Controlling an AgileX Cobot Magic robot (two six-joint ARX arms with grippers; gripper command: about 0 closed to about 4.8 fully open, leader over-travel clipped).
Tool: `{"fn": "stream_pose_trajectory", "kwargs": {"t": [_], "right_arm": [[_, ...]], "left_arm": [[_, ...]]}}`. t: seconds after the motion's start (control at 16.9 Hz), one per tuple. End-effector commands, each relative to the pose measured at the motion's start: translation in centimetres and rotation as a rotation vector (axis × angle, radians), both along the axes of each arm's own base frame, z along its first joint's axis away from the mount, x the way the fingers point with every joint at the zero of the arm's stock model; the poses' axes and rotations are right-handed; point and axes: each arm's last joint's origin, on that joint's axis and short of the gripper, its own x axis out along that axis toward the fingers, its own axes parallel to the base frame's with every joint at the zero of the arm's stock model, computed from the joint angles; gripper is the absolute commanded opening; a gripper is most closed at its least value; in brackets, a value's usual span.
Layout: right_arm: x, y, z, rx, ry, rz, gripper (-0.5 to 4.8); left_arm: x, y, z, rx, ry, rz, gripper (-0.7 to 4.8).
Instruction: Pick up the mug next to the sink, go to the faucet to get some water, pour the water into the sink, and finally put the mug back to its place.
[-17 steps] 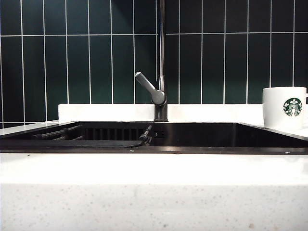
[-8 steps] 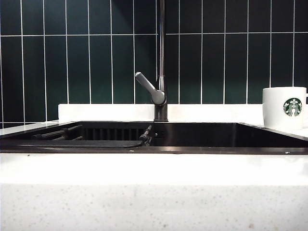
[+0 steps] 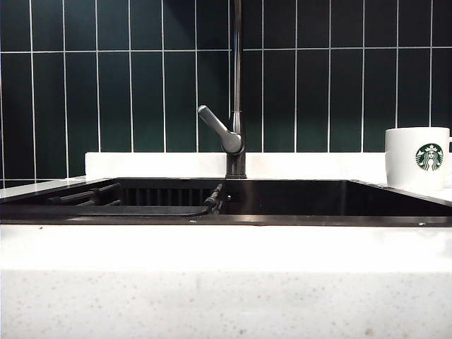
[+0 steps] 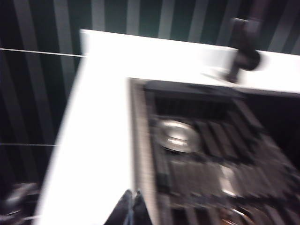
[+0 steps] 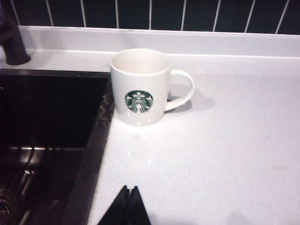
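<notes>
- The white speckled table (image 3: 226, 282) fills the near part of the exterior view, with dark green wall tiles (image 3: 113, 92) behind it.
- The left gripper (image 4: 131, 206) has its tips pressed together and holds nothing; it hangs over the table strip just left of the sink (image 4: 140, 140), in a blurred wrist picture.
- A dark slatted rack (image 4: 211, 159) lies in the left part of the sink, and a round metal drain (image 4: 176, 136) shows by it.
- The faucet (image 3: 236, 106) stands upright at the far rim, mid-scene, its lever (image 3: 219, 129) angled up to the left.
- The right gripper (image 5: 127, 201) is likewise closed and empty, over the table near the sink's right rim.
- The mug (image 5: 140, 86) stands upright on the table just right of the sink, logo toward the camera, handle (image 5: 183, 89) pointing right, well apart from the gripper.
</notes>
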Motion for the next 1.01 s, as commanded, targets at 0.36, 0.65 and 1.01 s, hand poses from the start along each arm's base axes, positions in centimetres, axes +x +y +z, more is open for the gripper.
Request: {"fn": "stream_pose_trajectory", "kwargs": {"t": [0.36, 0.65, 1.01], "right_arm": [[0.6, 0.1, -0.9, -0.081, -0.051, 0.006, -0.02], [0.1, 0.0, -1.6, -0.080, -0.138, 0.007, -0.02], [0.3, 0.2, -3.1, -0.077, -0.155, 0.041, -0.02]], "left_arm": [[0.0, 0.0, 0.0, 0.044, 0.004, 0.012, -0.06], [-1.1, 0.0, 0.9, 0.102, -0.140, -0.057, -0.06], [-0.6, -0.1, -0.5, 0.139, -0.153, -0.081, -0.06]]}}
